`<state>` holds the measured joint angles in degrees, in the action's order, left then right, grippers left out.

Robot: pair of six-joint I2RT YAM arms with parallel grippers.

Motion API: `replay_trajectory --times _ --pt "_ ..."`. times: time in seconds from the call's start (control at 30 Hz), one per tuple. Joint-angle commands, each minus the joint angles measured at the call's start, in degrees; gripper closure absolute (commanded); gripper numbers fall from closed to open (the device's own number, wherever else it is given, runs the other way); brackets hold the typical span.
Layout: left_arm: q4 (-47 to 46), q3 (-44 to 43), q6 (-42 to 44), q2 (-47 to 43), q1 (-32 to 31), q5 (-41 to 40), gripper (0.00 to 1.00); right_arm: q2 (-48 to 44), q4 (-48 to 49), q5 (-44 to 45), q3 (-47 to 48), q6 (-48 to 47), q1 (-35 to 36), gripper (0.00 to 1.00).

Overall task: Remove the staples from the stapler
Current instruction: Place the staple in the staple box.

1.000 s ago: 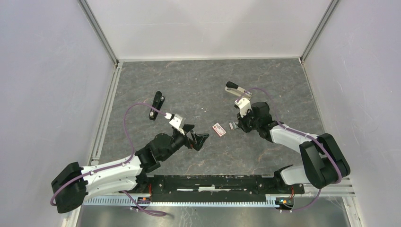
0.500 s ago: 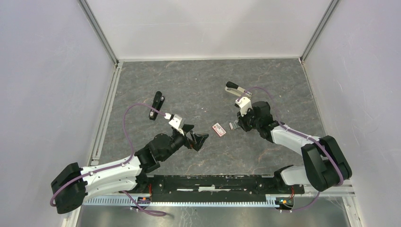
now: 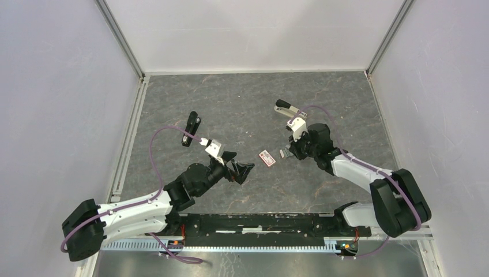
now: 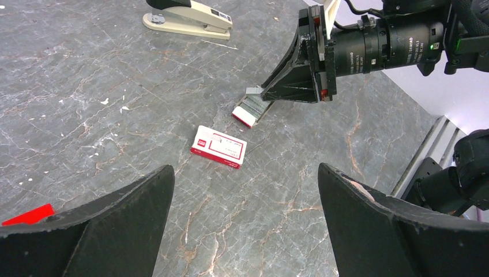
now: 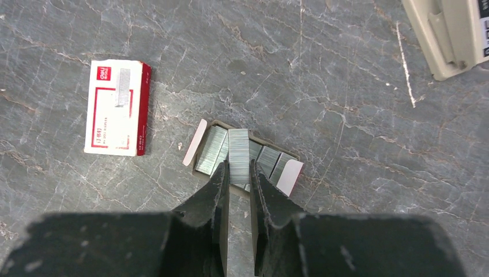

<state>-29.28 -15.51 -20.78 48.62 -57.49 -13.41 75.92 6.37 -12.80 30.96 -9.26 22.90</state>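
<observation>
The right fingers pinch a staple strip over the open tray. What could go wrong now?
The right fingers hold the staple strip by one end only; it could tilt or slip out.
The tray already looks crowded with other strips, so a released strip may land crooked or slide onto the table.

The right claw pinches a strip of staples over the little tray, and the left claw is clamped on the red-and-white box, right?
Not quite. The left gripper is open and empty; the red-and-white box lies free on the table, as the left wrist view shows. The right gripper does pinch the staples over the tray.
</observation>
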Motion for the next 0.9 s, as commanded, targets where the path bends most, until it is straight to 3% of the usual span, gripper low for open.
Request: replay_trajectory --times 0.0,0.87 --pt "-2.19 0.3 -2.51 -0.93 0.36 -0.66 0.0 -2.76 1.51 1.58 0.78 -0.15 0.38 0.82" --pt "-1.75 0.39 -2.25 -1.48 0.38 -0.91 0.0 -0.71 -0.57 1.42 -0.2 -1.37 0.29 0.82"
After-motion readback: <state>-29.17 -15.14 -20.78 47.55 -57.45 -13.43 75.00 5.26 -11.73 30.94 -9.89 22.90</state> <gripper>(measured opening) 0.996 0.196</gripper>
